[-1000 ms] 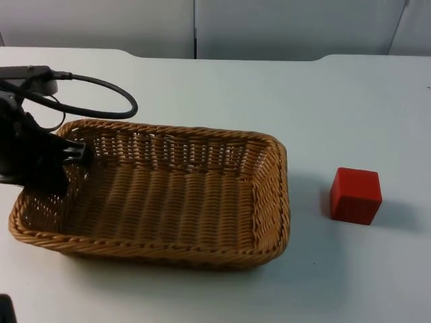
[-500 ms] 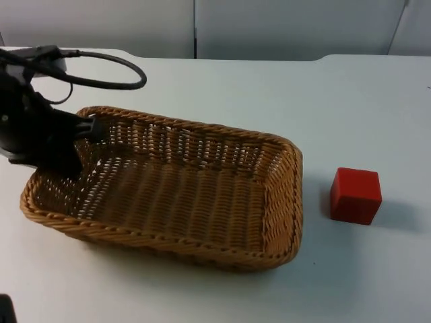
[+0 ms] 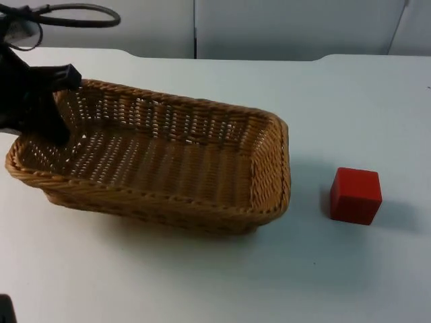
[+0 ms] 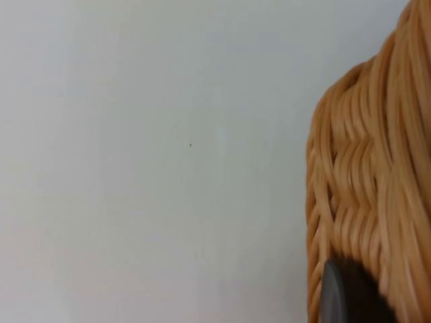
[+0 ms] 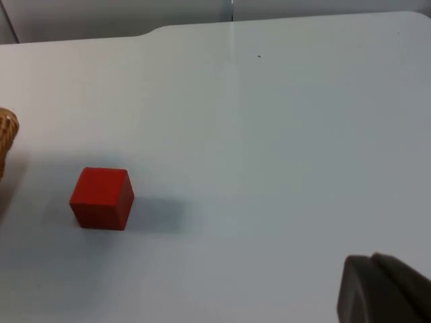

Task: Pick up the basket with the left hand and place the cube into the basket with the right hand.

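One basket (image 3: 168, 158), one cube (image 3: 355, 195)

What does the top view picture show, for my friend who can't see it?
A brown wicker basket is tilted, its left end lifted off the white table by the left pincer, which grips the rim there. A red cube sits on the table to the right of the basket, apart from it. The basket has nothing inside it.
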{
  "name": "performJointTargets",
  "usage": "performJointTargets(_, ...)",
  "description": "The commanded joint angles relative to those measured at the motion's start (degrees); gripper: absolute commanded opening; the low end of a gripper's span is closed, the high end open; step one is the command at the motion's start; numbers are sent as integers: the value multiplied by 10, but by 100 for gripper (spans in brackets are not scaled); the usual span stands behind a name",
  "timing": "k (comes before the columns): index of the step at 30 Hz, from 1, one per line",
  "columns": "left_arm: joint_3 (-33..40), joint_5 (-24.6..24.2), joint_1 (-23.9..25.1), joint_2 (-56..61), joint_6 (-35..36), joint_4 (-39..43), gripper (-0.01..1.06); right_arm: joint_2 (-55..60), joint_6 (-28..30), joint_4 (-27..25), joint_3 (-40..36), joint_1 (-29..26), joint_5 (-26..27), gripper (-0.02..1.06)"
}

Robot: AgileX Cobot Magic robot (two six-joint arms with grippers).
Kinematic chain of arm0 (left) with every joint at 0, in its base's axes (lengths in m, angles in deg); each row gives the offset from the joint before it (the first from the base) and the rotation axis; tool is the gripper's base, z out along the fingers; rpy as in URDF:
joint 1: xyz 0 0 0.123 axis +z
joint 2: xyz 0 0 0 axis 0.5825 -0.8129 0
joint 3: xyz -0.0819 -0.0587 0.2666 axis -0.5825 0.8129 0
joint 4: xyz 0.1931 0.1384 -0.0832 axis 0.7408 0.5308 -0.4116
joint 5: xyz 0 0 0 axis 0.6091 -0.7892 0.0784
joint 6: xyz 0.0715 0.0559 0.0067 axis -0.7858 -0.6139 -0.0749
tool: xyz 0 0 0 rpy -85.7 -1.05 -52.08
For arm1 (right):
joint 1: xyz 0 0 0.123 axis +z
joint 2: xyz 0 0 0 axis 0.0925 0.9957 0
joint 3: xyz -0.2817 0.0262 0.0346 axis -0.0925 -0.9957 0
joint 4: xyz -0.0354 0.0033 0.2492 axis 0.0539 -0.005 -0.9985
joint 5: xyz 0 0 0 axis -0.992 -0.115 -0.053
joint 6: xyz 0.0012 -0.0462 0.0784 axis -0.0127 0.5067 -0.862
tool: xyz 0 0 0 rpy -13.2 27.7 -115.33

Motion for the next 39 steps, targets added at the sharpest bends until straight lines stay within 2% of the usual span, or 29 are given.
performJointTargets(1,-5,-26,12,10,-18,-57,0,4,0,2,-2,1,4,0)
performJointTargets(5,-5,-29,16,21,-44,-107,0,4,0,2,-2,1,4,0)
performJointTargets(8,-5,-42,15,23,-77,-179,0,4,0,2,-2,1,4,0)
performJointTargets(39,-5,-42,15,23,-91,-173,0,4,0,2,-2,1,4,0)
